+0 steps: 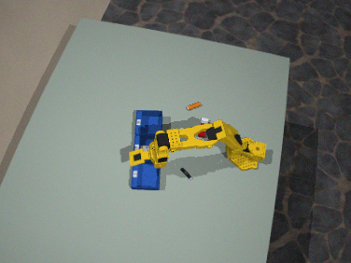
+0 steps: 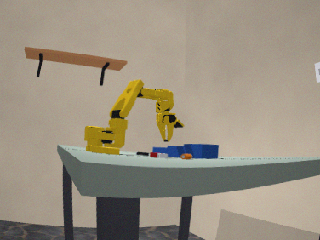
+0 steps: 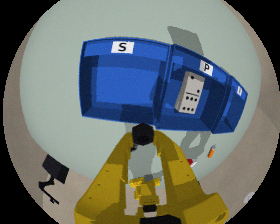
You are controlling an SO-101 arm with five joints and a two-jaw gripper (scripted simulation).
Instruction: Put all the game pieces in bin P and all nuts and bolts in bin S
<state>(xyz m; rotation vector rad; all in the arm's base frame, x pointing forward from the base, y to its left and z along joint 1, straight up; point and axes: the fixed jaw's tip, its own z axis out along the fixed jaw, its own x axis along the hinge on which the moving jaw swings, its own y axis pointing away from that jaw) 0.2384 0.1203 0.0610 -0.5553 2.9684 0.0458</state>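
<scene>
My gripper [image 2: 166, 140] [image 3: 143, 135] is shut on a small black nut [image 3: 143, 133], which looks six-sided. It is held above the table, close to the near side of the bins; the tips are hidden in the top view. Bin S [image 3: 87, 80] stands at the left in the wrist view and shows no piece inside. Bin P [image 3: 167, 107], beside it in the middle, holds a white domino [image 3: 190, 93] [image 1: 146, 148] lying tilted. In the top view, the arm covers part of bin P.
A third blue bin [image 3: 238, 107] adjoins bin P; its label is unreadable. An orange cylinder [image 1: 193, 105] [image 2: 186, 157] [image 3: 212, 151], a black stick [image 1: 186, 173] [image 2: 142, 154] and a red and white thing [image 1: 202, 133] [image 2: 153, 155] lie between the bins and the arm's base.
</scene>
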